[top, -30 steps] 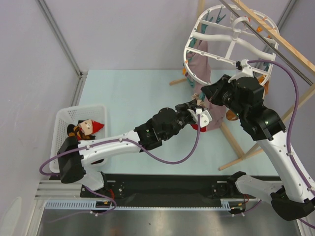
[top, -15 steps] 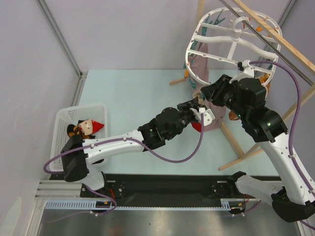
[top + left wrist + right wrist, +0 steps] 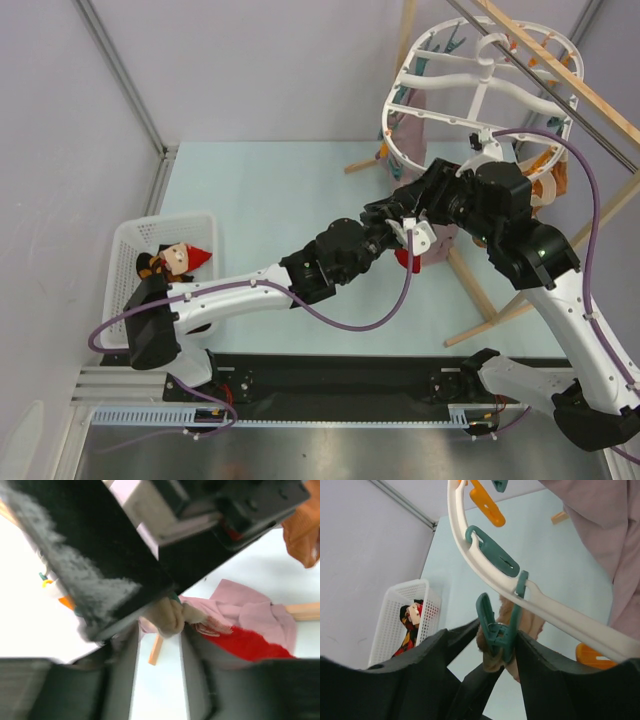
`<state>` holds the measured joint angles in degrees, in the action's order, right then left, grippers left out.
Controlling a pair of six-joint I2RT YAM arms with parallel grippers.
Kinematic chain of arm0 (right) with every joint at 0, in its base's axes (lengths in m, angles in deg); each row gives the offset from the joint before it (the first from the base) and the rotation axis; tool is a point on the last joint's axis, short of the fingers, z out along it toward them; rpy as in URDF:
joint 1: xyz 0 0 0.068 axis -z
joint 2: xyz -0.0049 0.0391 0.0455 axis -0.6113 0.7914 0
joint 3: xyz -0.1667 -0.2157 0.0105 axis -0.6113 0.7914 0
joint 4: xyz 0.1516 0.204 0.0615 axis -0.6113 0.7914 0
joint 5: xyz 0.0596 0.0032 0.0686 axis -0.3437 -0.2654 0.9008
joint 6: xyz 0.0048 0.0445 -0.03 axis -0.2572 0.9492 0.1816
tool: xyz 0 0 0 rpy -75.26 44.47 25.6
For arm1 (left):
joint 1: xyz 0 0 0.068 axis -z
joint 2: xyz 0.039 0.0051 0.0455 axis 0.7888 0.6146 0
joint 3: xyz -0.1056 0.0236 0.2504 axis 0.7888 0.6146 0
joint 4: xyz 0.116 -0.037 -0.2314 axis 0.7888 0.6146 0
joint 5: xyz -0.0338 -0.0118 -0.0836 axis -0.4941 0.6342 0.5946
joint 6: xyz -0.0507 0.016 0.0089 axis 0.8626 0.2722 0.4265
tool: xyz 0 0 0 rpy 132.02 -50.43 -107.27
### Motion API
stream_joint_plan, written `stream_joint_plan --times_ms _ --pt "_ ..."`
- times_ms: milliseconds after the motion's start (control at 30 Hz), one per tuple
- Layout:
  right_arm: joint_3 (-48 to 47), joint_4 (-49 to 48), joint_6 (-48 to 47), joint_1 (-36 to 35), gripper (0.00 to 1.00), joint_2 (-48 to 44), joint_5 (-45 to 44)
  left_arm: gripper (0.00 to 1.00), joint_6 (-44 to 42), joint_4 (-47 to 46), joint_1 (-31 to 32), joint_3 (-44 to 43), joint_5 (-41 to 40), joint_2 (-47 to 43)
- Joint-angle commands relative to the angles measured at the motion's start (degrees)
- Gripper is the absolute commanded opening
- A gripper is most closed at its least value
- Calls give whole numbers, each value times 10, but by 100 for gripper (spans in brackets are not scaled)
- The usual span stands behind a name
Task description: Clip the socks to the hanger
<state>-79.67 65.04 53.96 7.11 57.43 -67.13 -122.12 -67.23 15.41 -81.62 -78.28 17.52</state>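
The socks (image 3: 172, 262), black with red and yellow diamonds, lie in the white basket (image 3: 125, 240) at the left, far from both arms; the right wrist view shows the socks (image 3: 409, 626) there too. The white ring hanger (image 3: 470, 70) hangs at the upper right. My right gripper (image 3: 499, 630) is open, its fingers flanking a teal clip (image 3: 496, 622) on the hanger ring (image 3: 485, 572). That clip bites a tan cloth (image 3: 491, 664). My left gripper (image 3: 160, 647) is open just below the tan cloth (image 3: 169, 616), nothing between its fingers. Both grippers (image 3: 396, 218) meet under the ring.
A pink cloth (image 3: 250, 610) and a red cloth (image 3: 240, 642) hang right beside the left fingers. An orange-brown garment (image 3: 302, 535) hangs further right. Wooden rack poles (image 3: 480, 285) cross the right side. More teal and orange clips (image 3: 487, 502) dangle from the ring.
Both grippers have opened: the left has let go of the tan cloth, the right has eased off the teal clip. The hanger has swung slightly right.
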Motion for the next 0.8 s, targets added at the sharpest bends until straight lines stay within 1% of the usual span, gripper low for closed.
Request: stream_joint_plan --times_ms 0,67,200,267,333,367,433,467,533,567,600,633,700,733,767 --pt "-1 9 -4 2 63 -8 4 47 24 -24 0 -2 4 -31" --pt "-4 12 -7 3 65 -9 2 55 35 -16 -4 2 10 -43" --pt "-8 16 -15 6 71 -12 0 62 98 -8 -23 37 52 -89" --pt "-13 24 -23 7 73 -13 -5 66 134 -10 -38 56 90 -129" --pt "-15 31 -30 8 74 -14 -9 66 165 -13 -58 84 113 -156" --pt "-18 34 -36 9 74 -15 -13 66 200 -12 -65 92 140 -179" --pt "-17 40 -44 9 78 -19 -16 67 235 -22 -80 119 155 -197" --pt "-17 40 -52 9 79 -20 -17 70 264 -29 -84 130 175 -215" --pt "-18 43 -59 10 80 -23 -17 72 301 -55 -101 164 200 -222" --pt "-19 43 -67 9 81 -24 -16 73 344 -59 -108 175 262 -223" --pt "-20 45 -72 10 81 -25 -16 74 367 -65 -118 179 290 -215" --pt "-21 51 -77 10 82 -25 -23 74 387 -80 -130 183 308 -209" --pt "-24 58 -89 11 83 -26 -32 74 428 -104 -133 196 347 -186" --pt "-24 64 -94 11 83 -27 -36 73 438 -117 -133 200 353 -178" --pt "-25 67 -97 13 83 -27 -46 74 458 -150 -133 204 354 -167"
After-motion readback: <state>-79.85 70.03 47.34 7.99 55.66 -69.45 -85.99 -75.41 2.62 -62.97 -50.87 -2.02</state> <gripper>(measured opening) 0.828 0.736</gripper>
